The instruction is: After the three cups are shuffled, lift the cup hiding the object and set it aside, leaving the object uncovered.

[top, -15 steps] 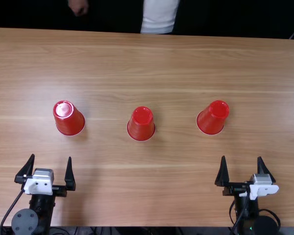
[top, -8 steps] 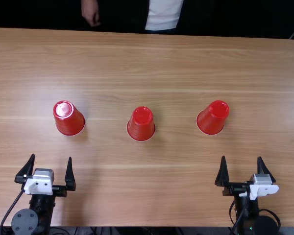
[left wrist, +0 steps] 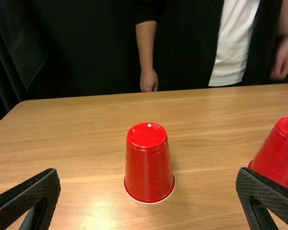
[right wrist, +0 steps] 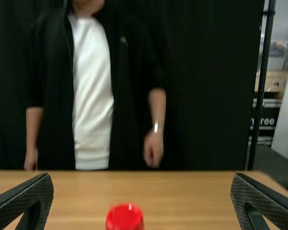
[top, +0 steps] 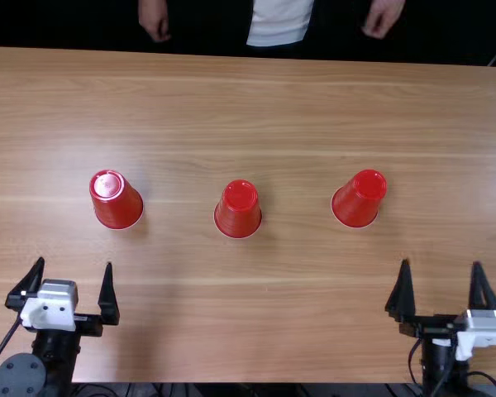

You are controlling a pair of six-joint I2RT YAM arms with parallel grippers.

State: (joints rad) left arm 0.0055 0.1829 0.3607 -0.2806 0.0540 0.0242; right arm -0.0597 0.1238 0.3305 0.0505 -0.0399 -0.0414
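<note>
Wooden table [top: 248, 107] carries three upturned red cups in a row: left cup [top: 114, 201], middle cup [top: 238, 209], right cup [top: 360, 198]; left gripper [top: 73, 265] and right gripper [top: 440, 264] sit near its near edge, jaws wide, empty; nothing betrays the hidden object, so a wrong lift threatens

A light brown wooden table [top: 248, 107] with long grain lines spans the room. Behind its far edge hangs a black curtain [right wrist: 206, 72]. At the curtain's end stands a thin dark pole [right wrist: 264, 81], with a brown box [right wrist: 278, 82] and a pale panel [right wrist: 287, 125] beyond it. Soft light gleams on the tabletop.
</note>
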